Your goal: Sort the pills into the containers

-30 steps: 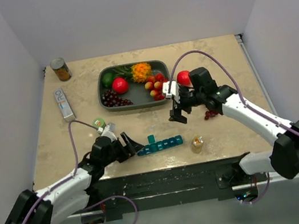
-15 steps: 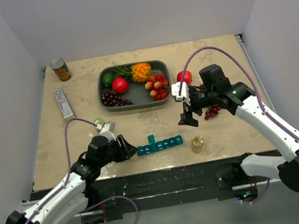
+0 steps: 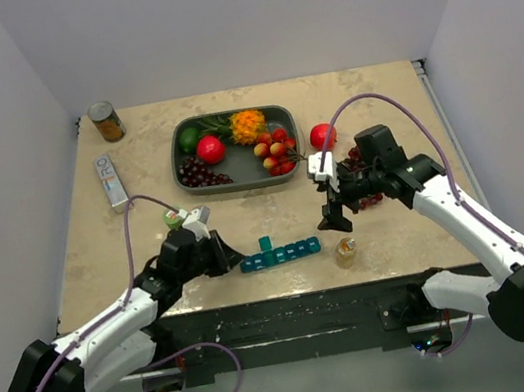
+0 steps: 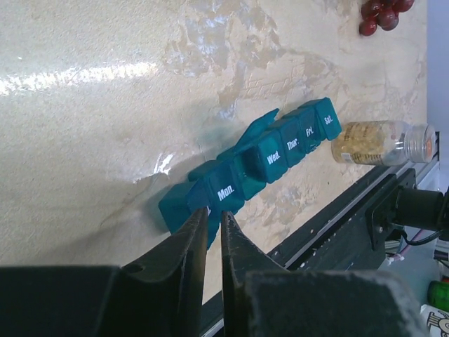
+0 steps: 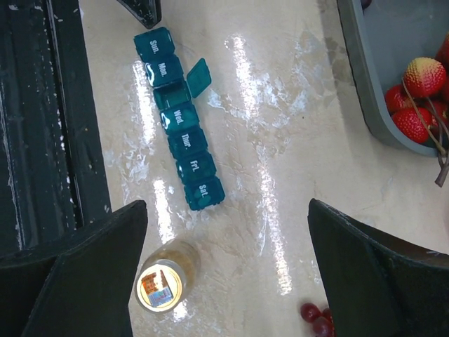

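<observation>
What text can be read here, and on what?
"Sun.": first lid of the pill organiser
"Mon.": second lid
"Wed.": fourth lid
"Thur.": fifth lid
"Fri.": sixth lid
"Sat.": seventh lid
Third lid stands open, its text hidden.
White pack, can, bottle cap: too blurred to read.

Grey fruit tray [image 3: 242, 166] mid-table, tin can [image 3: 106, 121] in the far-left corner

Our left arm [image 3: 112, 324] lies low along the near edge of the table [image 3: 98, 245], reaching right. Left gripper [image 3: 224, 256]: jaws nearly together, just a slit between. Our right arm [image 3: 458, 212] arches in from the near right corner. Right gripper [image 3: 335, 216] points down, fingers [image 5: 84, 274] spread wide.
</observation>
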